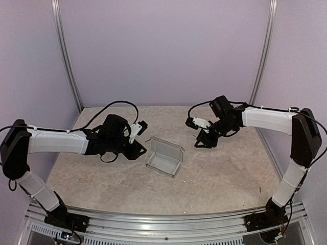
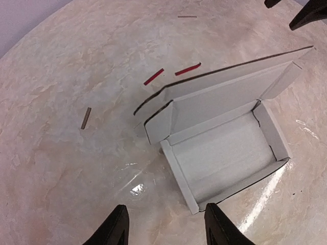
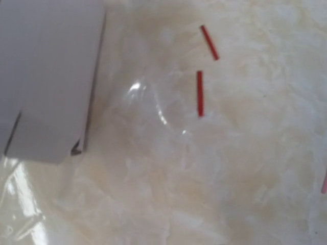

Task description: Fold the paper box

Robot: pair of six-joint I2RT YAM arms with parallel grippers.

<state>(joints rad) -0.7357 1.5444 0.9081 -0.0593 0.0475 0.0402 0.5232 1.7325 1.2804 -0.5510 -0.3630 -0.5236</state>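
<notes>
Paper box (image 1: pixel 164 157) sits at the middle of the surface (image 1: pixel 225 173), tray formed, lid upright (not yet tucked). We judge lid-closing is in hand: next, one side steadies, the other presses it down. Left end effector (image 2: pixel 167 227) and right end effector (image 1: pixel 205 140) flank it, both parted, empty.

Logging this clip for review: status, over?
Left gripper, right gripper: jaws open, empty. Paper box walls up, lid open, free of both. Red scraps beyond it, not blocking.
</notes>
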